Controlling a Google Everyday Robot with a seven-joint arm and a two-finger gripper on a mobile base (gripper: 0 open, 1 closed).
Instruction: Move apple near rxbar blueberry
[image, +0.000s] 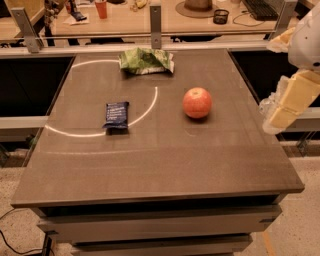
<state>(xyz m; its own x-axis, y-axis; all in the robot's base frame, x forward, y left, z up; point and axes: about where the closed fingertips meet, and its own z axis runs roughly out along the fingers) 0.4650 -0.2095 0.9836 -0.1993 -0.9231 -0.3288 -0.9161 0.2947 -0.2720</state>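
Note:
The apple (197, 102) is round and red-orange with a paler patch. It sits on the dark table (150, 165), right of centre. The rxbar blueberry (116, 115) is a small flat dark blue wrapper lying left of centre, about a third of the table's width left of the apple. My gripper (285, 107) shows at the right edge of the view as pale yellow and white parts, off the table's right side and well clear of the apple. It holds nothing that I can see.
A green and white chip bag (146, 61) lies at the table's far edge. A bright curved line of light crosses the table's left half. Behind are a rail with metal posts (156, 22) and a desk with clutter.

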